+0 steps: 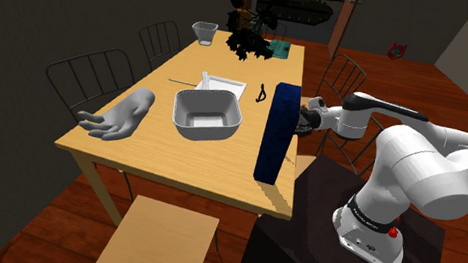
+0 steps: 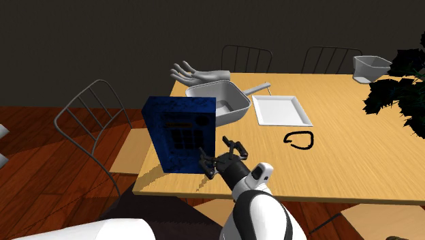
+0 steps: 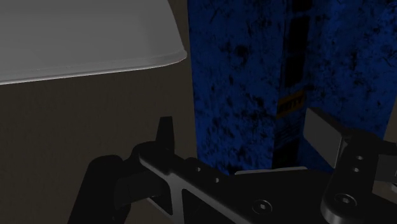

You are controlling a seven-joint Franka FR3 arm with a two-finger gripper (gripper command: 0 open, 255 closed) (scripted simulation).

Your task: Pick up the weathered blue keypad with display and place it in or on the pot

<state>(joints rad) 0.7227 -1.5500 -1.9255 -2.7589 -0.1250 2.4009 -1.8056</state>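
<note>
Upright blue keypad (image 2: 182, 133) beside hand (image 2: 216, 154), pot (image 2: 233, 112) partly behind it.

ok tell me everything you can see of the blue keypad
The blue keypad is a flat box, blue mottled with black, standing upright on the wooden table at its edge near the robot. Its face bears a dark key grid and a display strip. The open end effector hovers by its lower corner.

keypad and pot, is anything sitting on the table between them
Nothing. In the shoulder view, the stretch of table between the blue keypad and the grey pot is bare wood.
</note>
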